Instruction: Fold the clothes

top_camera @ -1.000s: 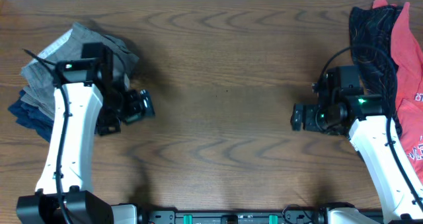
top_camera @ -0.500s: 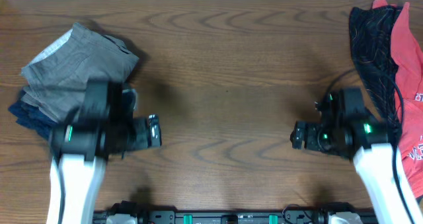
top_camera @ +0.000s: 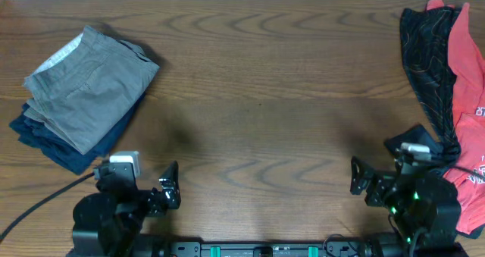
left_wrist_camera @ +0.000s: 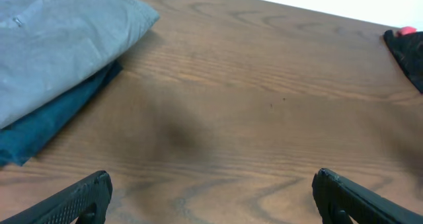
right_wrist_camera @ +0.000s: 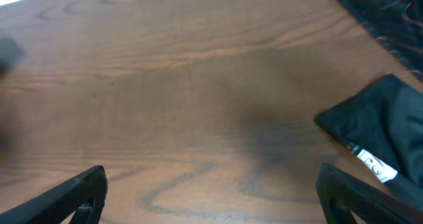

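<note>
Grey shorts (top_camera: 91, 86): folded, on top of the pile at the far left of the desk (top_camera: 258, 98).
Navy garment (top_camera: 53, 147): under the grey shorts, touching them, peeking out on the near side.
Black-patterned garment (top_camera: 424, 52): loose, not folded, at the far right edge of the desk.
Red garment (top_camera: 466, 67): just beside the black-patterned one, touching it, partly out of view on the right.
Black flap with a white tag (right_wrist_camera: 377, 135): flat on the desk near the right jaws; cannot tell which garment it belongs to.
Left jaws: wide apart, holding nothing, raised over the near left of the desk, well apart from the pile; black fingers (left_wrist_camera: 86, 194) at the bottom corners of the left wrist view.
Right jaws: wide apart, holding nothing, raised over the near right of the desk; black fingers (right_wrist_camera: 79, 191) at the bottom corners of the right wrist view.
Middle of the desk: bare brown wood.
</note>
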